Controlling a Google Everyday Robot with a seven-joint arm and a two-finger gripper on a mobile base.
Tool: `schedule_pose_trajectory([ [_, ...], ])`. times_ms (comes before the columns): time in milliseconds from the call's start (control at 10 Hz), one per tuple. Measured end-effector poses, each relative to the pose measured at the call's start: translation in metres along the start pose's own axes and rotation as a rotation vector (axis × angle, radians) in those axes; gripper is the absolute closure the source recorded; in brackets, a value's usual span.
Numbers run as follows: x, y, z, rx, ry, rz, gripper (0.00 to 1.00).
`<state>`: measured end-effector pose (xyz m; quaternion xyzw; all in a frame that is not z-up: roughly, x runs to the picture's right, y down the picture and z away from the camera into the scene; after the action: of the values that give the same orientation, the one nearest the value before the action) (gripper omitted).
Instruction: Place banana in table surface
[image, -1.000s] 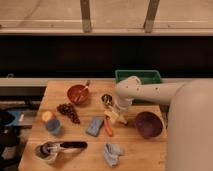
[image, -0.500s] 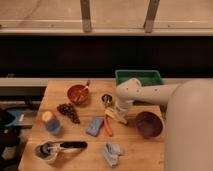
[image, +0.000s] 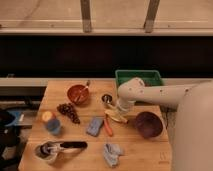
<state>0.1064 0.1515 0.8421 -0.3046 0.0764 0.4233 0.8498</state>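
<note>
The banana (image: 117, 118) is small and pale yellow, and it lies on the light-brown wooden table surface (image: 142, 156) just left of a purple bowl (image: 148, 124). My white arm comes in from the right and bends down over the table's middle. Its gripper (image: 118, 111) points down onto the banana's upper end and is shut on it. The arm's wrist hides part of the banana. A thin orange stick (image: 108, 128) lies right beside the banana, on its lower left.
A green tray (image: 138, 77) stands at the back right. A small metal cup (image: 107, 99), a red bowl (image: 78, 93) with a spoon and dark grapes (image: 68, 111) are to the left. A blue sponge (image: 94, 126), a blue cup (image: 51, 123), a black-handled utensil (image: 59, 147) and a grey cloth (image: 112, 152) lie nearer the front.
The gripper has closed at the banana. The arm has barely shifted and the other things have stayed in place.
</note>
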Motion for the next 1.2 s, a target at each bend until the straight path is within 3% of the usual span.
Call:
schedule_pose_trajectory([
  [300, -0.008, -0.006, -0.057, 0.076, -0.059, 0.012, 1.00],
  [700, -0.026, -0.032, -0.146, 0.237, -0.154, 0.037, 1.00],
  [1000, -0.031, -0.055, -0.182, 0.323, -0.227, 0.081, 1.00],
  [1200, -0.032, -0.063, -0.184, 0.342, -0.248, 0.098, 1.00],
])
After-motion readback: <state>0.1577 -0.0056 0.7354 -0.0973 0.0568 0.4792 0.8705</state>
